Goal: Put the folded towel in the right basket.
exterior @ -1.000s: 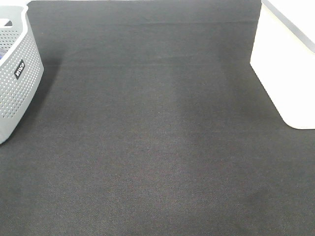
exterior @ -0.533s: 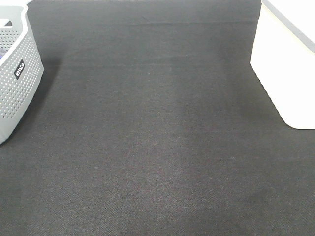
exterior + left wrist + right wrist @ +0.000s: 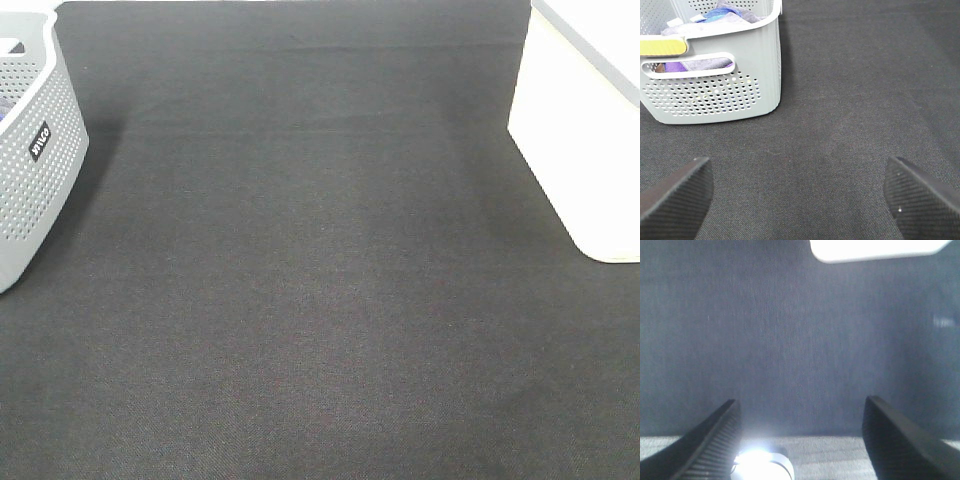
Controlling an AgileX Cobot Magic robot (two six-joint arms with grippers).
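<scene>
No towel lies on the black table cloth (image 3: 320, 260). Purple (image 3: 695, 65) and blue (image 3: 722, 11) cloths lie inside the grey perforated basket (image 3: 715, 95), which stands at the left edge in the exterior view (image 3: 35, 150). I cannot tell which of them is the folded towel. The white right basket (image 3: 580, 130) stands at the right edge and shows in the right wrist view (image 3: 875, 249). My left gripper (image 3: 797, 172) is open and empty, short of the grey basket. My right gripper (image 3: 801, 405) is open and empty, well short of the white basket. Neither gripper shows in the exterior view.
A yellow strip (image 3: 662, 46) lies along the grey basket's rim. A bright white glare spot (image 3: 760, 465) sits below the right gripper near the cloth's edge.
</scene>
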